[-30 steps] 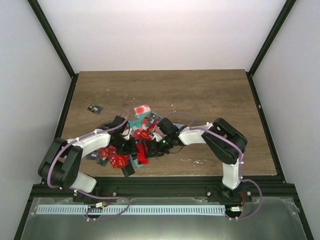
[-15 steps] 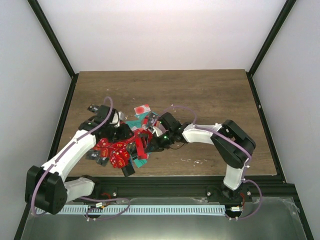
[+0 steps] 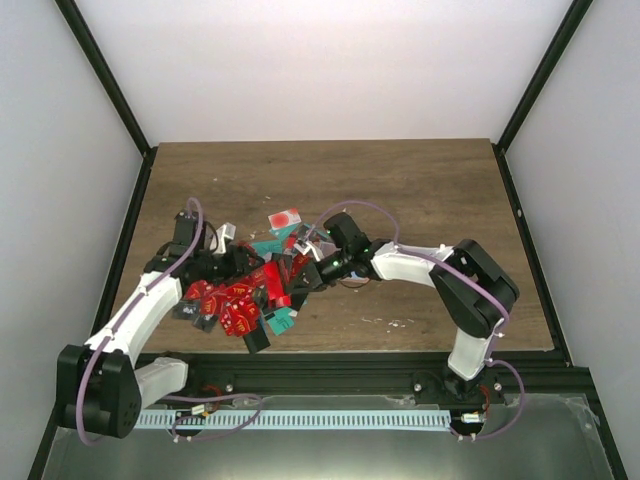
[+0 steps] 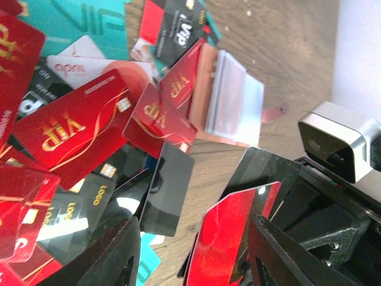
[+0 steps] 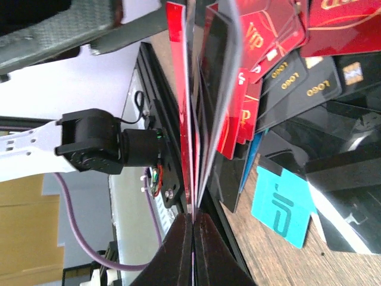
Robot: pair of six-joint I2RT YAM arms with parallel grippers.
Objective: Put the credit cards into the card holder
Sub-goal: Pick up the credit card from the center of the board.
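The credit cards (image 3: pixel 238 300) lie in an overlapping heap on the near left part of the counter (image 3: pixel 430 200), between the two arms and just beyond their bases. A lone card (image 3: pixel 285 218) lies just behind the heap. The left claw (image 4: pixel 191 221) comes in over the heap's left side and the right claw (image 5: pixel 193 223) over its right side, so the two face each other above the cards. Between the right claw's fingertips several credit cards stand on edge, above those lying flat. In the left wrist view the card holder (image 4: pixel 203 83) lies at the heap's edge, with cards overlapping one side and a stack of sleeves (image 4: pixel 235 98) overlapping the other.
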